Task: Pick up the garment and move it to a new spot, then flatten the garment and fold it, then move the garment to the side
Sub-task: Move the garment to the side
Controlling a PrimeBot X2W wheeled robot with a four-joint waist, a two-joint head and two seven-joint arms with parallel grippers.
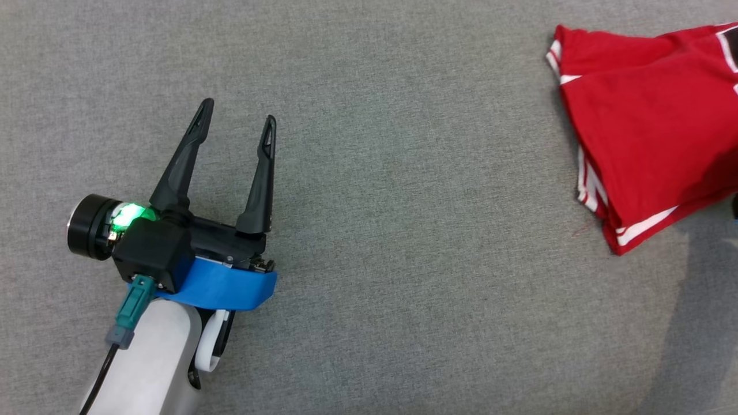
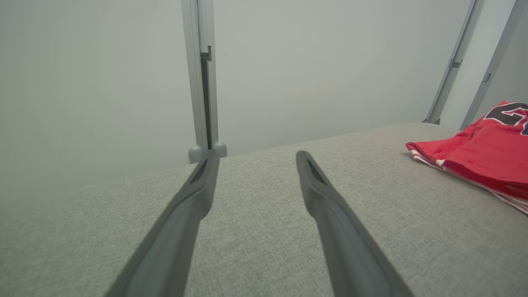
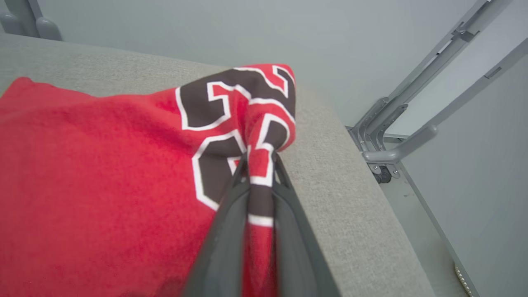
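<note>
Grey surface (image 1: 403, 259), posts (image 2: 202, 74) behind | right jaws pinch garment (image 3: 103, 185) | left jaws spread

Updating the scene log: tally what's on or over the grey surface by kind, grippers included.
Garments: 1, the red garment
Grippers: 2, left gripper open and empty, right gripper shut on the red garment
Total: 3

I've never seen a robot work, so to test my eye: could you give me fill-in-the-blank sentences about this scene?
The garment is mostly ____ in colour.
The right gripper is ____ on the garment's printed part.
The left gripper is open and holds ____.
The garment lies on a ____ cloth surface.
Missing words: red; shut; nothing; grey.
</note>
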